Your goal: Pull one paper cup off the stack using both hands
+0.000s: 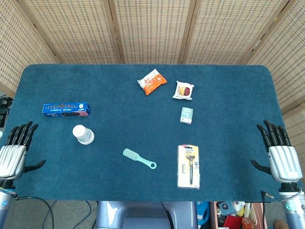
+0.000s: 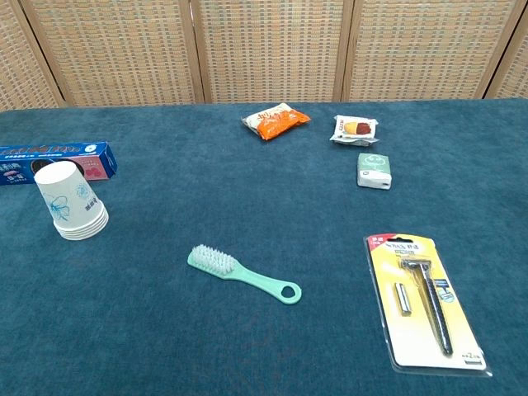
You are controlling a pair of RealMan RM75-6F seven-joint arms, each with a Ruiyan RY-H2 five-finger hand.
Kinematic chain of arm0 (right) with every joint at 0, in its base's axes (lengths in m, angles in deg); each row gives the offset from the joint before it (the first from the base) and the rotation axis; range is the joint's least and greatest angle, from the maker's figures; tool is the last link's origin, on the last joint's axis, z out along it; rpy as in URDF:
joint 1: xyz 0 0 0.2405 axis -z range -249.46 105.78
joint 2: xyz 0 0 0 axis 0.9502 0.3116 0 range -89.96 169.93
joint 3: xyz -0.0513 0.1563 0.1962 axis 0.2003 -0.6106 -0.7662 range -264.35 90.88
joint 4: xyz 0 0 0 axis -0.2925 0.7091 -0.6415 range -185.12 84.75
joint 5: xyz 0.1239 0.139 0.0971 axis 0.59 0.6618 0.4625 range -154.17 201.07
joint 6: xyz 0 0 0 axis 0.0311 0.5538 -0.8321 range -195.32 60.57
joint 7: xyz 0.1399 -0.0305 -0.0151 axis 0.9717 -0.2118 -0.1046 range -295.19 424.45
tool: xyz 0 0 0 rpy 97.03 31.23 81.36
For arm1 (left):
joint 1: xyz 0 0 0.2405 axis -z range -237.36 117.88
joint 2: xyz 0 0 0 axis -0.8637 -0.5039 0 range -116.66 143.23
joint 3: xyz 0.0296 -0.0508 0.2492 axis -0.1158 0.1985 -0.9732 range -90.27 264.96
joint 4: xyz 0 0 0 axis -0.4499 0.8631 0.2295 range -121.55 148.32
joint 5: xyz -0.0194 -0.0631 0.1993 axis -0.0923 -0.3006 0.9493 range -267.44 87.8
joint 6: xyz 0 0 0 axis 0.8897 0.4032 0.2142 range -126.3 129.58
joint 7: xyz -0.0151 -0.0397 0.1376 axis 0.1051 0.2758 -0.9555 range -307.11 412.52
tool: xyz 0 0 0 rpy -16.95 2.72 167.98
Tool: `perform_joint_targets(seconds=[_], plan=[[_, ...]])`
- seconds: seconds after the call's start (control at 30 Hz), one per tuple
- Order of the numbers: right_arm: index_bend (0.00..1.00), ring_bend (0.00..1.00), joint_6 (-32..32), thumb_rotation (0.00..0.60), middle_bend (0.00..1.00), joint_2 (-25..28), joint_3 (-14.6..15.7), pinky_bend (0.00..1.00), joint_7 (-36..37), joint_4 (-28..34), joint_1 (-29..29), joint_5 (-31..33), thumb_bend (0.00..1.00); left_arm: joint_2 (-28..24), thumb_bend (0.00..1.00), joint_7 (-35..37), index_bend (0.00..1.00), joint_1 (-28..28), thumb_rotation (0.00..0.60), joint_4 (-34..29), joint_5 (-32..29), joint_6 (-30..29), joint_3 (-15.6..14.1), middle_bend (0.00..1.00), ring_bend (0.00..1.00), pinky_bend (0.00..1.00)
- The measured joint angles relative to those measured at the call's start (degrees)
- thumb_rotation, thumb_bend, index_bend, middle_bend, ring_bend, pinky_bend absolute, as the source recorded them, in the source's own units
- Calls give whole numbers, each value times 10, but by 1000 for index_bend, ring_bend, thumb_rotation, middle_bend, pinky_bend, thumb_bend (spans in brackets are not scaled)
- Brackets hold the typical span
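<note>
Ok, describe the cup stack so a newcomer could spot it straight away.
Start at the blue table and go to its left side, just in front of the long blue box. The paper cup stack stands there upside down. It is the only white, upright thing here, with a faint blue print; everything else lies flat.

On the blue-carpeted desk [image 1: 228,95] lie a long blue box [image 1: 66,109], mint plastic brush [image 1: 139,159], yellow-carded razor pack [image 1: 188,166], orange snack packet [image 1: 152,81], white snack packet [image 1: 184,90] and small green packet [image 1: 187,115].
</note>
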Motion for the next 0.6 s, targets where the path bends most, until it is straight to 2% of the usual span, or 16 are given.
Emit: perform_joint_targets(seconds=[0.13, 0.3, 0.47, 0.6], plan=[[0, 0, 0, 600, 0, 2, -2, 0, -1, 1, 0, 2, 0, 3, 120, 1, 3, 46, 600, 35, 9, 61, 13, 80, 137, 222], [0, 0, 4, 600, 0, 1, -5, 0, -10, 0, -1, 10, 0, 35, 123, -9, 101, 115, 600, 114, 17, 141, 32, 161, 202, 269], [0, 0, 18, 600, 0, -4, -6, 0, -21, -4, -6, 22, 0, 90, 122, -26, 171, 180, 600, 191, 14, 222, 42, 194, 234, 282], [0, 0, 24, 600, 0, -7, -6, 0, -27, -7, -8, 27, 0, 124, 123, -30, 182, 205, 600, 229, 12, 251, 41, 204, 243, 288]])
